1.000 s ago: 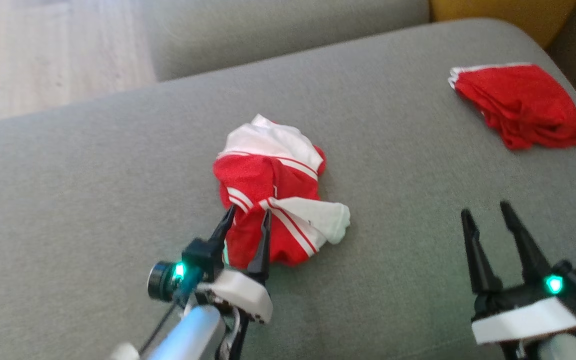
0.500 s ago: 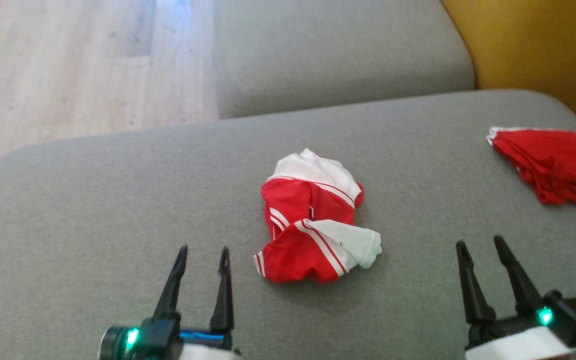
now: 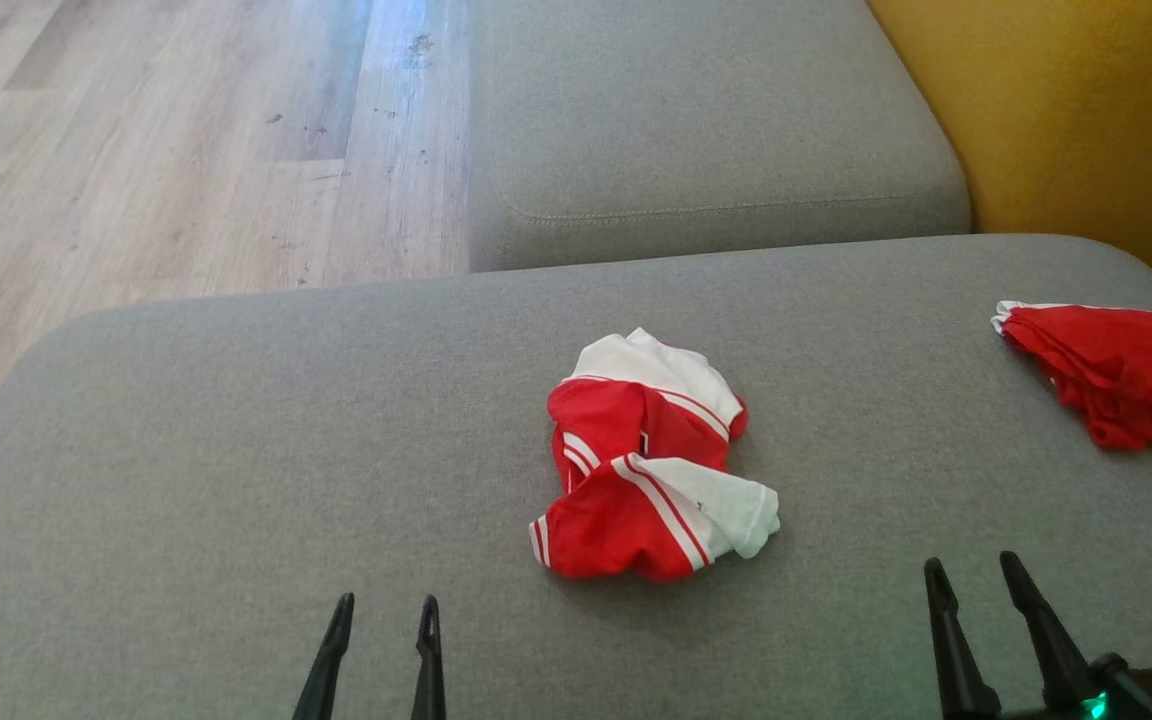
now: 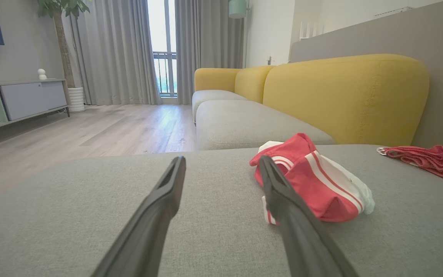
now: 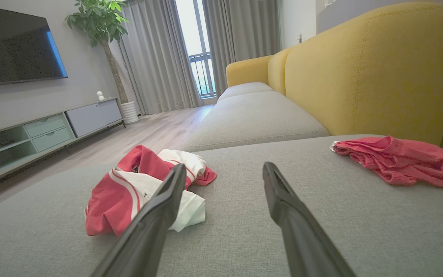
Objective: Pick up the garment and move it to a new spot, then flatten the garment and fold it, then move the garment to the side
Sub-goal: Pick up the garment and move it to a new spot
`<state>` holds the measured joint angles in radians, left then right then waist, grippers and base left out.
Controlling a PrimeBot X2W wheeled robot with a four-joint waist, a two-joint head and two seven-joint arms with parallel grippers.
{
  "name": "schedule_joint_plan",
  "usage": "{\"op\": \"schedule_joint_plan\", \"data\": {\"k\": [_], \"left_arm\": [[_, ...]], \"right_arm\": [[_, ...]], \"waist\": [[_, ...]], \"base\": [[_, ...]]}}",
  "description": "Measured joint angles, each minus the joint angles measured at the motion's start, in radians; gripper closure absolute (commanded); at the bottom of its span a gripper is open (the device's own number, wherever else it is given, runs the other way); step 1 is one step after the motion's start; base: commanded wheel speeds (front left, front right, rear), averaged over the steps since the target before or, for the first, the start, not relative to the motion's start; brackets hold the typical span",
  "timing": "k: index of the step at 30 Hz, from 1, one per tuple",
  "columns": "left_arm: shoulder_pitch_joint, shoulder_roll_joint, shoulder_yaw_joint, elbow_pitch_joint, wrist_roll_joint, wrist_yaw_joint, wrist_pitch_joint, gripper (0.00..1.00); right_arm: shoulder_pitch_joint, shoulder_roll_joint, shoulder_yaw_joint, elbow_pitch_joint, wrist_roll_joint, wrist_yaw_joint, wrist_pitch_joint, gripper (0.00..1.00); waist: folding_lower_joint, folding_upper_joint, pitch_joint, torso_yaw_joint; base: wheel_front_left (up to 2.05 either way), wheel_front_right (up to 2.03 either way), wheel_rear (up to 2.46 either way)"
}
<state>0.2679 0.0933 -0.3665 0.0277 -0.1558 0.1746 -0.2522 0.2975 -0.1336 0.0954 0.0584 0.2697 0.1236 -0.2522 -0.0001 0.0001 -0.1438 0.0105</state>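
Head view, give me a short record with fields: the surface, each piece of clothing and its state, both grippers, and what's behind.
surface: grey sofa seat
garment: red and white, crumpled in a heap mid-seat, not yet flattened or folded
red cloth: at the seat's right edge, apart from the garment
left gripper: open, empty, short of the garment
right gripper: open, empty, over bare seat
behind: wood floor, yellow backrest
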Motion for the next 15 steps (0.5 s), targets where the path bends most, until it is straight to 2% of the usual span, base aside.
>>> {"op": "schedule_joint_plan", "data": {"k": [15], "left_arm": [[0.000, -0.019, 0.044, -0.003, 0.050, -0.034, 0.000, 0.00]], "right_arm": [[0.000, 0.000, 0.016, 0.002, -0.001, 0.000, 0.000, 0.00]], "waist": [[0.0001, 0.0000, 0.012, 0.003]], "base": [[0.00, 0.00, 0.00]]}}
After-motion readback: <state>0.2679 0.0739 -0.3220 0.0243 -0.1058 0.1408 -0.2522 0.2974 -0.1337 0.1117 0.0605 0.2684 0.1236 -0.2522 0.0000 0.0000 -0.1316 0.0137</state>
